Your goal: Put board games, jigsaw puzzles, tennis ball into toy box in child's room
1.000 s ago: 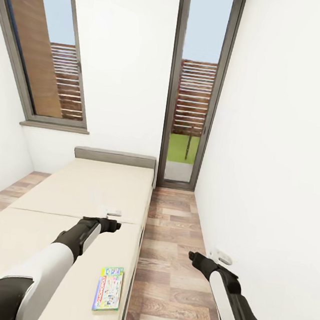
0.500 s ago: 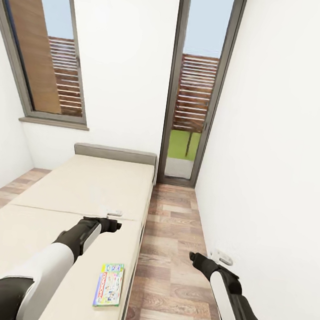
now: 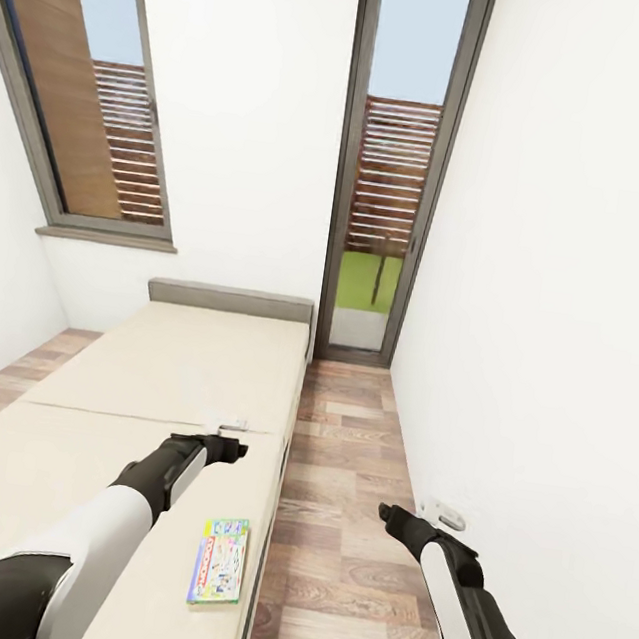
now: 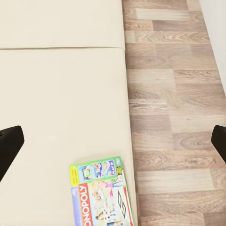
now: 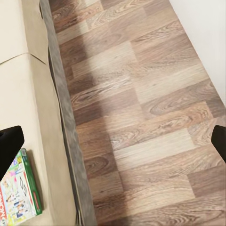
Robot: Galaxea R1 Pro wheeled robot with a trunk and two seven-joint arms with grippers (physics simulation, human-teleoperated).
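Observation:
One board game (image 3: 219,560), a pale flat box with green edges and a cartoon lid, lies on the beige bed (image 3: 181,372) near its right edge. It also appears in the left wrist view (image 4: 101,195) and in the right wrist view (image 5: 16,195). My left gripper (image 3: 230,446) hovers above the mattress, beyond the box, open and empty (image 4: 113,143). My right gripper (image 3: 387,513) hangs over the wooden floor beside the bed, also open and empty (image 5: 113,141).
The bed's grey headboard (image 3: 229,300) stands against the far wall. A strip of wooden floor (image 3: 345,434) runs between the bed and the white right wall (image 3: 549,340) to a tall glass door (image 3: 381,217). A window (image 3: 92,128) is at the left.
The whole head view has shifted slightly, so the camera moved a little. Both arms hold the same pose and the board game stays where it was on the bed.

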